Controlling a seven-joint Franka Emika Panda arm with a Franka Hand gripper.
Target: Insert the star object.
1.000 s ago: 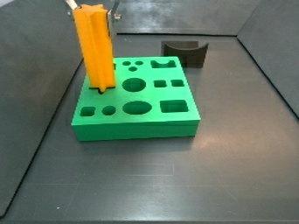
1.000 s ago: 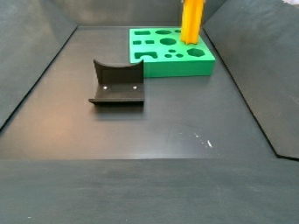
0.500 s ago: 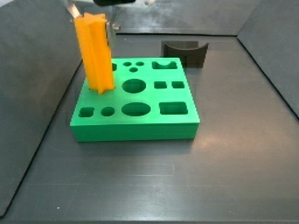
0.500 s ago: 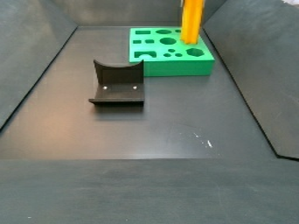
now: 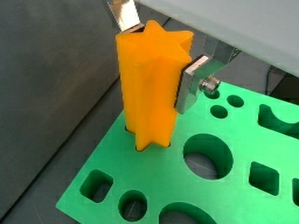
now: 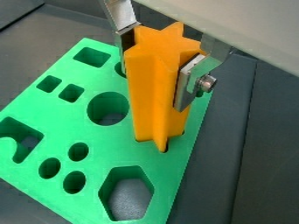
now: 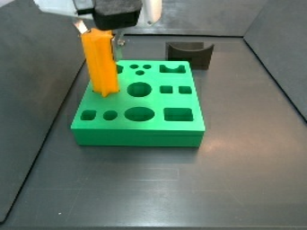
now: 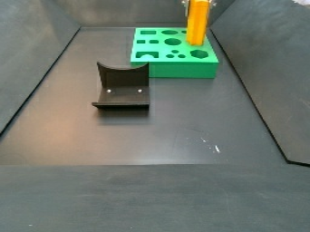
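The star object (image 7: 99, 61) is a tall orange ridged bar standing upright. Its lower end sits in the star-shaped hole near the middle of one edge of the green block (image 7: 138, 115). My gripper (image 7: 103, 30) comes down from above and is shut on the bar's upper part. In both wrist views the silver fingers (image 5: 193, 80) (image 6: 191, 77) press on opposite sides of the star object (image 5: 149, 87) (image 6: 156, 87), above the green block (image 5: 222, 188) (image 6: 70, 131). In a side view the bar (image 8: 197, 22) stands at the block's (image 8: 176, 56) right end, with the gripper mostly cut off above.
The green block has several other shaped holes, round, square and hexagonal. The dark fixture (image 8: 121, 87) (image 7: 189, 53) stands on the dark floor away from the block. Dark sloping walls (image 7: 36, 135) enclose the floor.
The star object has moved straight down, deeper into the star hole. My gripper has come down with it and now shows at the top of a side view.
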